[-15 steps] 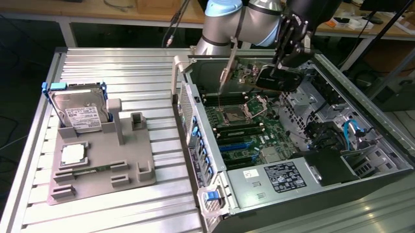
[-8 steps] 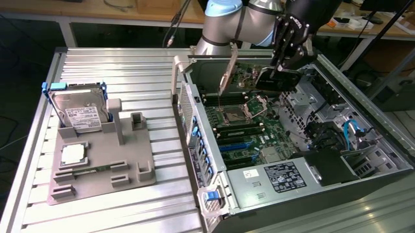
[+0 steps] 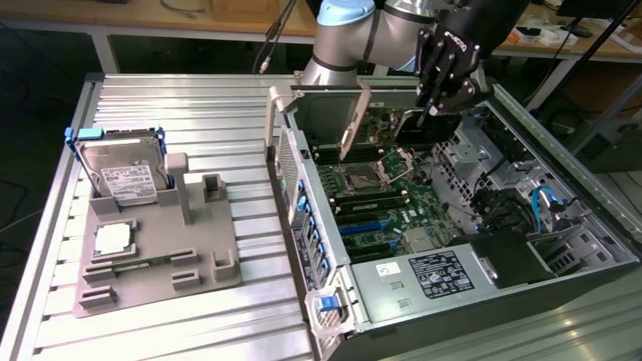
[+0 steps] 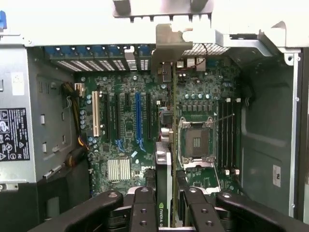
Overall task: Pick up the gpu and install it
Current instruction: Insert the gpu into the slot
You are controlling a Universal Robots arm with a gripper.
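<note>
1. One hand (image 3: pixel 437 105), in the upper right of the exterior view, is clamped on the gpu (image 3: pixel 416 129), which it holds on edge.
2. The gpu (image 4: pixel 163 166) hangs inside the open computer case (image 3: pixel 301 195), over the motherboard (image 3: pixel 392 203).
3. At the exterior view's left, a hard drive (image 3: pixel 125 173) stands in a grey holder (image 3: pixel 161 256) on the desk (image 3: pixel 180 105).

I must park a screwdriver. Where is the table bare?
Bare slats: between the hard drive and the table's far edge, and the strip between grey fixture and computer case. Inside the case is crowded; the gripper holds the gpu.
</note>
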